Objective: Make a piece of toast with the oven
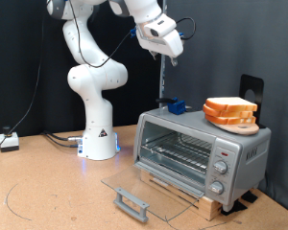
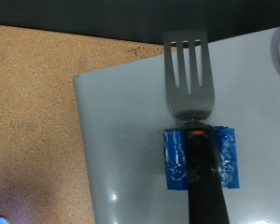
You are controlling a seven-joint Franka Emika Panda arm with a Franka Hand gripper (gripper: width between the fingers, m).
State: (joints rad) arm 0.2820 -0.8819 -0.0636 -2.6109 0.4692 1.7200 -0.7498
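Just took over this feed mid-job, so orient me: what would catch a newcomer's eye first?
The toaster oven at the exterior view's lower right, its glass door dropped flat open. A stack of bread slices sits on its roof, with a black-handled fork in a blue holder beside it. The claw hangs above that fork.

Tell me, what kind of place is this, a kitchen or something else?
Probably a robotics lab staged as a kitchen corner. A white robot arm stands on a bare brown table with cables behind it, against a black curtain. The main kitchen gear is a toaster oven, door open, with bread on top.
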